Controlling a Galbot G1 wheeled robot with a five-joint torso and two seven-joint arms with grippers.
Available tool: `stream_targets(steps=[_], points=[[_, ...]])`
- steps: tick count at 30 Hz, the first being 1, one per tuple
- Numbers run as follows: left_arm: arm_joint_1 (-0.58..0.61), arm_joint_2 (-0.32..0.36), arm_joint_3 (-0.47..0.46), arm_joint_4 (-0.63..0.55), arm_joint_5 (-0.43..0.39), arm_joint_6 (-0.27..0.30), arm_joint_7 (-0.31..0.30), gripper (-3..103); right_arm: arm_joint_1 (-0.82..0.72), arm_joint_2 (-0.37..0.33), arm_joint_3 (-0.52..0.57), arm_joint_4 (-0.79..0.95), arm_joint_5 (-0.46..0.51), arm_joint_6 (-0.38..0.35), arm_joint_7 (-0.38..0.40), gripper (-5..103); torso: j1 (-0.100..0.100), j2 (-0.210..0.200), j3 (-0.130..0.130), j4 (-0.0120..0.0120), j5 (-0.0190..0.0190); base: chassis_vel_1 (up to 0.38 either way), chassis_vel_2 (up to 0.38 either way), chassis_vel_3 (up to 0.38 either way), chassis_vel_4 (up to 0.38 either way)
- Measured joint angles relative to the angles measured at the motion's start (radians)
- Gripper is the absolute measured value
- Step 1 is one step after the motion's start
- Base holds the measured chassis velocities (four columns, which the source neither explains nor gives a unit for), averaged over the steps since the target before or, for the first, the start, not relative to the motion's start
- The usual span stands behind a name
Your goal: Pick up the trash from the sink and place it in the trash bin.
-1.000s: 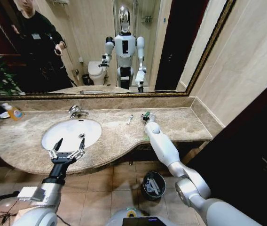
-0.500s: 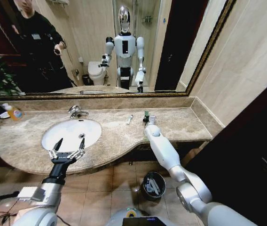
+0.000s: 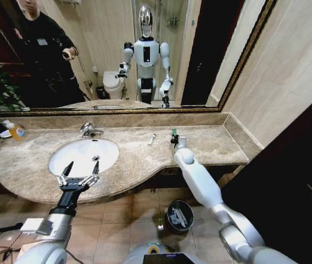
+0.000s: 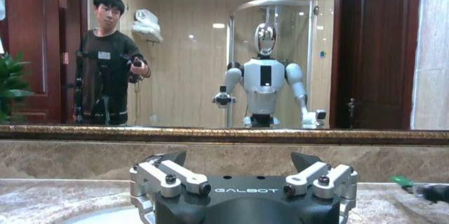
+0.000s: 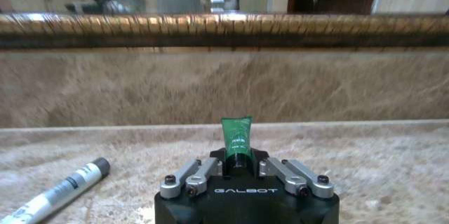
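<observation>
My right gripper (image 3: pixel 173 136) is over the marble top near the back wall, shut on a small green tube (image 5: pixel 236 135) that sticks up between its fingers. A white tube with a dark cap (image 3: pixel 151 139) lies on the counter just to its left, also seen as the white tube (image 5: pixel 60 195) in the right wrist view. My left gripper (image 3: pixel 79 170) hangs open over the front rim of the white oval sink (image 3: pixel 106 151), holding nothing. The black trash bin (image 3: pixel 170 209) stands on the tiled floor below the counter, with pale bits inside.
A chrome tap (image 3: pixel 90 130) rises behind the basin. An orange-labelled bottle (image 3: pixel 16 131) stands at the far left beside a plant. The mirror runs along the back wall and a side wall closes off the counter on the right.
My right arm has shifted a little to the right and up with the green tube held in it. The left arm has not moved.
</observation>
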Motion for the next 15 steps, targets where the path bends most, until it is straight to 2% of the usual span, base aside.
stream_targets(steps=[6, 9, 10, 12, 13, 14, 15], points=[[0.000, 0.000, 0.000, 0.000, 0.000, 0.000, 0.000, 100, -0.096, -0.079, 0.012, 0.161, 0.045, 0.008, -0.016, 21, 0.000, 0.000, 0.000, 0.0000, -0.0001, 0.000, 0.000, 0.000, 0.000], [0.000, 0.000, 0.000, 0.000, 0.000, 0.000, 0.000, 100, -0.193, -0.130, 0.048, 0.260, 0.045, 0.043, -0.107, 21, 0.000, 0.000, 0.000, -0.0001, 0.0000, 0.000, 0.000, 0.000, 0.000], [0.000, 0.000, 0.000, 0.000, 0.000, 0.000, 0.000, 100, -0.193, -0.130, 0.048, 0.260, 0.045, 0.043, -0.107, 21, 0.000, 0.000, 0.000, -0.0001, 0.0000, 0.000, 0.000, 0.000, 0.000], [0.000, 0.000, 0.000, 0.000, 0.000, 0.000, 0.000, 100, -0.276, -0.160, 0.084, 0.316, 0.027, 0.097, -0.199, 21, 0.000, 0.000, 0.000, -0.0001, 0.0000, 0.000, 0.000, 0.000, 0.000], [0.000, 0.000, 0.000, 0.000, 0.000, 0.000, 0.000, 100, -0.307, -0.170, 0.099, 0.335, 0.017, 0.120, -0.230, 21, 0.000, 0.000, 0.000, -0.0001, 0.0000, 0.000, 0.000, 0.000, 0.000], [0.000, 0.000, 0.000, 0.000, 0.000, 0.000, 0.000, 100, -0.307, -0.170, 0.099, 0.335, 0.017, 0.120, -0.230, 21, 0.000, 0.000, 0.000, -0.0001, 0.0000, 0.000, 0.000, 0.000, 0.000], [0.000, 0.000, 0.000, 0.000, 0.000, 0.000, 0.000, 100, -0.358, -0.185, 0.124, 0.369, 0.007, 0.153, -0.278, 21, 0.000, 0.000, 0.000, -0.0001, 0.0001, 0.000, 0.000, 0.000, 0.000]])
